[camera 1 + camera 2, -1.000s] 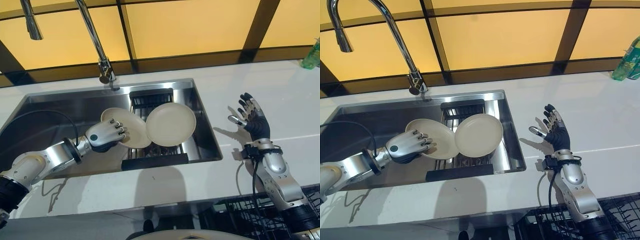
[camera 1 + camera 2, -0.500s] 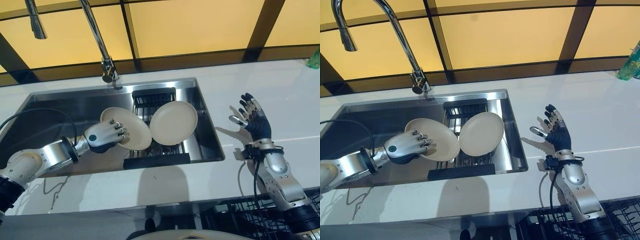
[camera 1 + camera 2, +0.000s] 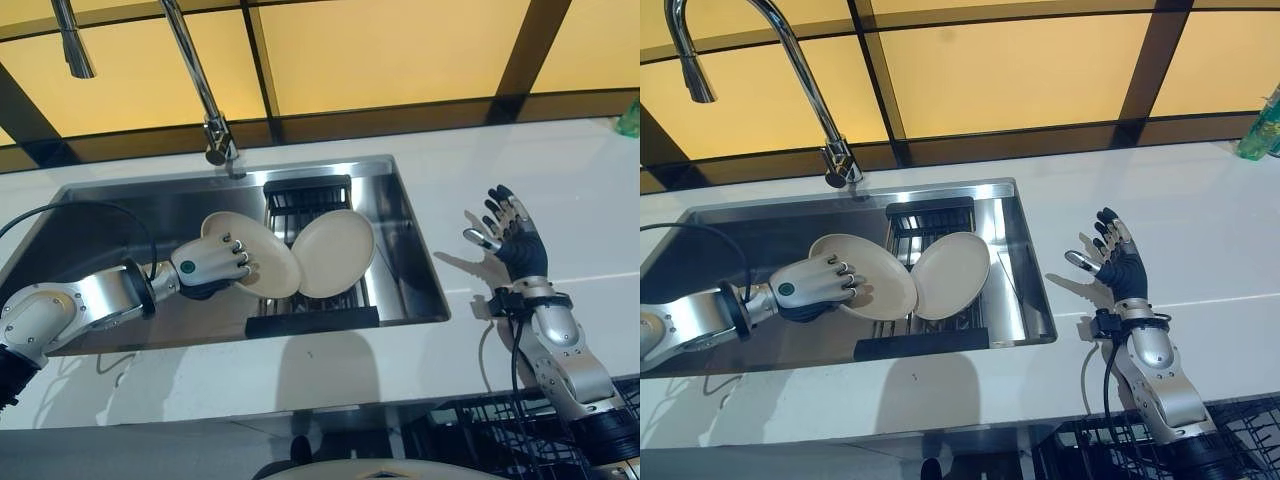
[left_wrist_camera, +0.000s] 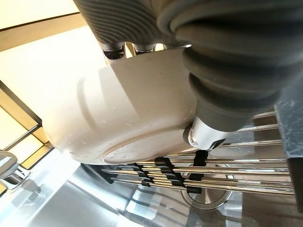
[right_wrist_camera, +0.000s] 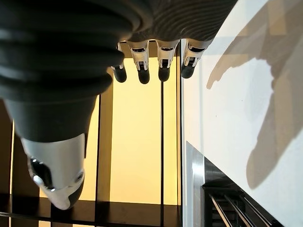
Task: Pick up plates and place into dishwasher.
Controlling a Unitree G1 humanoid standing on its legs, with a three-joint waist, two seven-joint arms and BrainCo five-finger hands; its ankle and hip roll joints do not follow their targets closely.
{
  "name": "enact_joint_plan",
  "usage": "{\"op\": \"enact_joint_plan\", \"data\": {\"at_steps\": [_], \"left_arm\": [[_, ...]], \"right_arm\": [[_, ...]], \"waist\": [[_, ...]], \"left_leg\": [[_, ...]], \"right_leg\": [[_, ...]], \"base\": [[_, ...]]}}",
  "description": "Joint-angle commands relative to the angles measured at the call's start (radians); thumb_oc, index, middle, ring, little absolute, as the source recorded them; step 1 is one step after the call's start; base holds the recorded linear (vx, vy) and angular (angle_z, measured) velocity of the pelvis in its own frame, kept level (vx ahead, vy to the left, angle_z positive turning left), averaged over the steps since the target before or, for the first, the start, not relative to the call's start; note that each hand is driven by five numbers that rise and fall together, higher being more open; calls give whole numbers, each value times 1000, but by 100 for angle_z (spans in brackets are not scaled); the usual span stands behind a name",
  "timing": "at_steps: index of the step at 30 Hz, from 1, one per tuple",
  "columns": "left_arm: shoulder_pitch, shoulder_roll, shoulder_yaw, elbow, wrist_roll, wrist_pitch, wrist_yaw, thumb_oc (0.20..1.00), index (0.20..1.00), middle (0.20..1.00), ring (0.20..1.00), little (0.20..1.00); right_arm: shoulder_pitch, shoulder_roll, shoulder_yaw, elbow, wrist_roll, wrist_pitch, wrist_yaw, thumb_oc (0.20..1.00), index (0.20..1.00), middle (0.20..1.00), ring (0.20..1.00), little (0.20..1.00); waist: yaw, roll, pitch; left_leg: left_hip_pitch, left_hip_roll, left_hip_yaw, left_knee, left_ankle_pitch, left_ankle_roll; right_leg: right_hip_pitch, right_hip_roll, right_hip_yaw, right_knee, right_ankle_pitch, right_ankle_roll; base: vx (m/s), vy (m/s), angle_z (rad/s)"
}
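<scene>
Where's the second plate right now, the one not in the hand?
In the sink, leaning on the rack, its edge tucked behind the plate gripped by the left hand.

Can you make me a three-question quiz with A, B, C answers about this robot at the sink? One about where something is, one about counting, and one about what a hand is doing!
1. Where are the cream plates?
A. On the counter
B. In the sink, on the black rack
C. On the floor

2. How many plates are there?
A. One
B. Two
C. Four

3. What is the right hand doing?
A. Holding a plate
B. Gripping the faucet
C. Open above the counter

Answers:
1 B: the plates stand on the rack inside the sink.
2 B: one plate sits in the left hand, the other plate leans beside it.
3 C: the right hand has spread fingers, holding nothing, over the counter.
</scene>
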Motion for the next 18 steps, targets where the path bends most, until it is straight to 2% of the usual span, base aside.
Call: {"op": "enact_joint_plan", "data": {"at_steps": [1,4,7,12,15,18], "left_arm": [[-24,94,119,65,-57,117,69,200,200,200,200,200],[9,85,210,52,-94,154,171,200,200,200,200,200],[60,51,300,8,-155,139,227,200,200,200,200,200],[61,-43,334,-38,-318,69,173,200,200,200,200,200],[49,-82,332,-41,-365,42,151,200,200,200,200,200],[13,-126,308,-52,-483,29,88,200,200,200,200,200]], "right_arm": [[-43,-75,-14,-26,20,-52,-8,1000,1000,1000,1000,1000],[-28,-62,-32,-40,3,-50,0,1000,1000,1000,1000,1000],[-22,-51,-49,-53,-31,-65,27,1000,1000,1000,1000,1000],[-76,-68,-55,-89,-114,-132,80,1000,1000,1000,1000,1000],[-113,-88,-54,-107,-134,-143,114,1000,1000,1000,1000,1000],[-169,-106,-32,-133,-156,-143,168,1000,1000,1000,1000,1000]], "waist": [[54,21,-59],[65,21,-64],[73,17,-70],[87,4,-79],[94,-3,-87],[97,-14,-96]], "left_leg": [[46,62,33,28,-110,-41],[43,59,30,27,-111,-41],[40,60,27,26,-111,-41],[39,61,16,24,-114,-42],[39,61,11,24,-116,-43],[42,63,8,23,-118,-44]], "right_leg": [[-134,-87,5,56,69,101],[-133,-88,0,53,70,99],[-135,-90,-5,53,70,98],[-130,-84,-16,52,63,94],[-129,-81,-14,50,62,93],[-125,-76,-10,46,60,90]], "base": [[-39,11,5],[-36,11,3],[-49,1,3],[-33,-14,8],[-34,-14,10],[-18,-10,3]]}}
